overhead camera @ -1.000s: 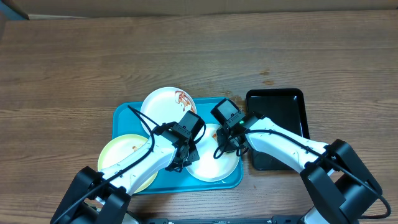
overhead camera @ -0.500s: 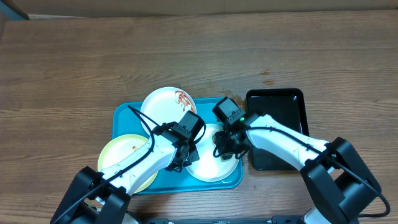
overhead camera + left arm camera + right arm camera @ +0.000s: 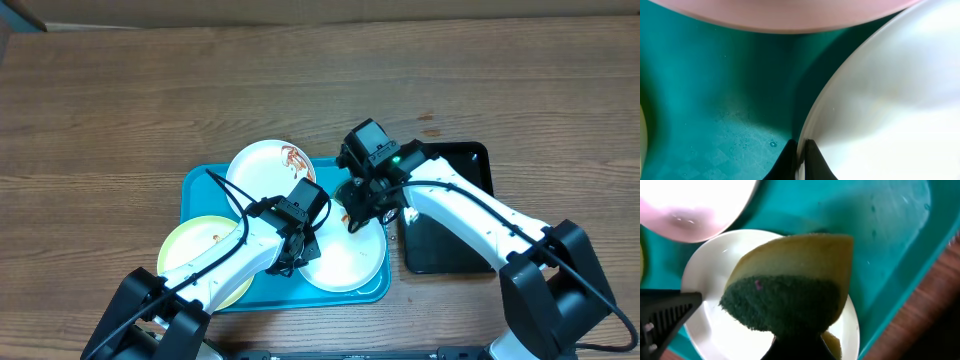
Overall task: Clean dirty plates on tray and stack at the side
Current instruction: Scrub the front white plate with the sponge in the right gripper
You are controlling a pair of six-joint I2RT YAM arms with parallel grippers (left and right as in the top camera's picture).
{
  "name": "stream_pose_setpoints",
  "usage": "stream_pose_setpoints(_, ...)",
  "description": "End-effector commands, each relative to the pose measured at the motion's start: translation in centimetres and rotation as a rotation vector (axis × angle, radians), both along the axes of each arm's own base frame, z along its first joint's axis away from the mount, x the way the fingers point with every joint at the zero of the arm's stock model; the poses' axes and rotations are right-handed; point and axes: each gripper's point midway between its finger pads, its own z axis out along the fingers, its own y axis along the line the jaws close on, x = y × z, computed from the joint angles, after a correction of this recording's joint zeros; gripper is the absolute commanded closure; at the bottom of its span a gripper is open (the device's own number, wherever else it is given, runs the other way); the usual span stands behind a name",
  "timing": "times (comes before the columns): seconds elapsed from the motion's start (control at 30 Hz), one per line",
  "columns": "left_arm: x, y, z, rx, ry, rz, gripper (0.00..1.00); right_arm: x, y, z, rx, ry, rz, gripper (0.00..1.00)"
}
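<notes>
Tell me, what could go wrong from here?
The left end effector pinches only the rim of the front white plate; a hard scrub might make it slip or tip. The right end effector seems to grip the sponge by one end, so it might twist loose. Both end effectors crowd over the tray and could bump.

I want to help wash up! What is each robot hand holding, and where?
The right gripper pinches the sponge by one end. The left gripper pinches the white plate by its rim.
</notes>
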Motion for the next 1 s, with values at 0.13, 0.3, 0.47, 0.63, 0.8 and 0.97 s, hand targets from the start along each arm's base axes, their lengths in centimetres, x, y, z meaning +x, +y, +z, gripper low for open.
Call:
stream_pose_setpoints(0.13,-0.6,1.6,-1.0,0.065,0.023,-0.032,0.96,-0.6,1.1,-1.8,0.012,-0.088,0.241,0.96)
stream_pose_setpoints(0.3,-0.6,1.6,-1.0,0.066,0.023,-0.041,0.96,-0.6,1.1,-2.1,0.007,-0.147,0.400,0.96)
stream_pose_setpoints(0.47,-0.6,1.6,-1.0,0.065,0.022,-0.041,0.96,-0.2,1.4,-2.0,0.005,-0.218,0.562,0.96)
stream_pose_setpoints(0.63,-0.6,1.6,-1.0,0.065,0.022,-0.041,0.96,-0.2,1.4,-2.0,0.001,-0.245,0.634,0.96)
stream_pose_setpoints(0.8,-0.6,1.6,-1.0,0.065,0.022,-0.041,0.96,0.2,1.7,-2.0,0.005,-0.270,0.654,0.96)
stream_pose_setpoints(0.97,-0.7,1.6,-1.0,0.067,0.025,-0.041,0.96,0.4,1.7,-2.8,0.003,-0.262,0.653,0.96)
